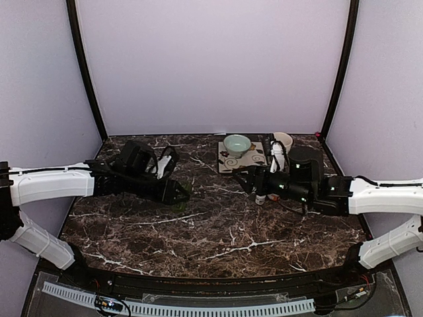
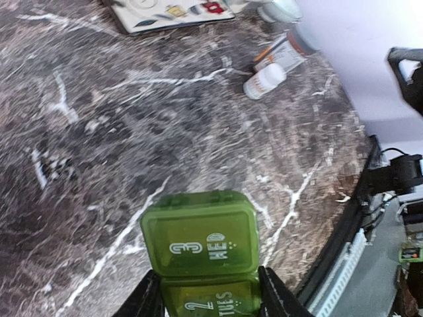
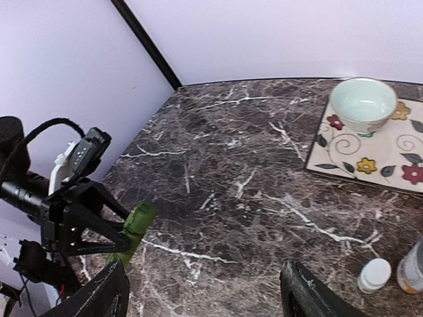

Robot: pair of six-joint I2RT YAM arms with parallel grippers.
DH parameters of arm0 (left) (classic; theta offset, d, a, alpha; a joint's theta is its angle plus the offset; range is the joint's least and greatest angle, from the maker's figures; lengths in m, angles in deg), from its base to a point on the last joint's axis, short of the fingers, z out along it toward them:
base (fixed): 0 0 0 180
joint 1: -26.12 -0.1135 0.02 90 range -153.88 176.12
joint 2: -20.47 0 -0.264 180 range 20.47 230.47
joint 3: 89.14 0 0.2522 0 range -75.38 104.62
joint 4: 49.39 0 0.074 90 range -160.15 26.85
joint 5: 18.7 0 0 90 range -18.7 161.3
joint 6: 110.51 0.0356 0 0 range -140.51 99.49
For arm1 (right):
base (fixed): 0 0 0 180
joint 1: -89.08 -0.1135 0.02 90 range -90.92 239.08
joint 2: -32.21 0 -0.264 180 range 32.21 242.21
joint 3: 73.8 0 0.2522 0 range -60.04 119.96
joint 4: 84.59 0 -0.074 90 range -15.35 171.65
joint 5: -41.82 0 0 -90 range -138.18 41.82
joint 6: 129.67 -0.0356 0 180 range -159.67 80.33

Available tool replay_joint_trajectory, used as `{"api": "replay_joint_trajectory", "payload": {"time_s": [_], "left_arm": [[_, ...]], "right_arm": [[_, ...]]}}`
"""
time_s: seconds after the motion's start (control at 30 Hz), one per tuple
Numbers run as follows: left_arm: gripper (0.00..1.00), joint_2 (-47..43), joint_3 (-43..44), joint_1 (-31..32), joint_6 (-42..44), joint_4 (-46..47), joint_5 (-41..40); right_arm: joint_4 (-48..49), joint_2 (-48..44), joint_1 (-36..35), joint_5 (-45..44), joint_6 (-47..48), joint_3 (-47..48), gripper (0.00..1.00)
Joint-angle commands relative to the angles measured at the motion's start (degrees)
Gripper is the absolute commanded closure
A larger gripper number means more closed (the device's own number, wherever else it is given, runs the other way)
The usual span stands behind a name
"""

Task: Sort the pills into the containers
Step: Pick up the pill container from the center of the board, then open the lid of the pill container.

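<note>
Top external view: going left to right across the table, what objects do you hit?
pill organiser → pale green bowl → small bottle → white cup

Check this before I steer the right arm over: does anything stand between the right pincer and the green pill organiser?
Nothing visible does. Only bare marble table lies between the right pincer and the pill organiser, which the left pincer grips; the white bottle sits aside.

Green pill organiser (image 2: pixel 198 238); dark white-veined table (image 1: pixel 218 224); flowered cream mat (image 3: pixel 383 150); pale-green bowl (image 3: pixel 363 104).
</note>
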Motion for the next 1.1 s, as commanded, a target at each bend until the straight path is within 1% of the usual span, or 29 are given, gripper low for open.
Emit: {"api": "replay_joint_trajectory", "payload": {"time_s": [0.0,0.1,0.2,0.4,0.47,0.5,0.73,1.07], "left_arm": [[0.63,-0.7,1.2,-1.2,1.9,7.2,11.2],[0.63,-0.1,1.4,-1.3,2.2,10.0,17.3],[0.65,0.8,2.1,-1.3,2.7,11.1,21.4],[0.66,2.0,2.3,-1.3,3.1,13.5,26.6],[0.66,2.4,2.5,-1.3,3.1,14.0,27.0],[0.66,2.5,2.6,-1.3,3.1,14.2,28.7],[0.66,3.0,3.3,-1.3,3.4,15.0,30.6],[0.68,4.0,3.9,-1.3,3.4,15.9,32.5]], "right_arm": [[12.0,2.8,-0.9,9.5,-3.0,-2.1,0.20],[17.1,4.8,-1.0,13.0,-4.6,-3.0,0.20],[21.4,6.7,-1.0,16.0,-6.1,-3.7,0.19],[27.9,10.7,-1.0,20.6,-9.2,-3.9,0.18],[29.6,11.9,-1.0,21.6,-10.2,-3.8,0.18],[30.1,12.5,-1.0,22.0,-10.7,-3.5,0.18],[33.8,15.6,-1.0,23.9,-12.9,-3.2,0.19],[36.2,18.2,-1.0,25.5,-14.4,-2.6,0.19]]}}
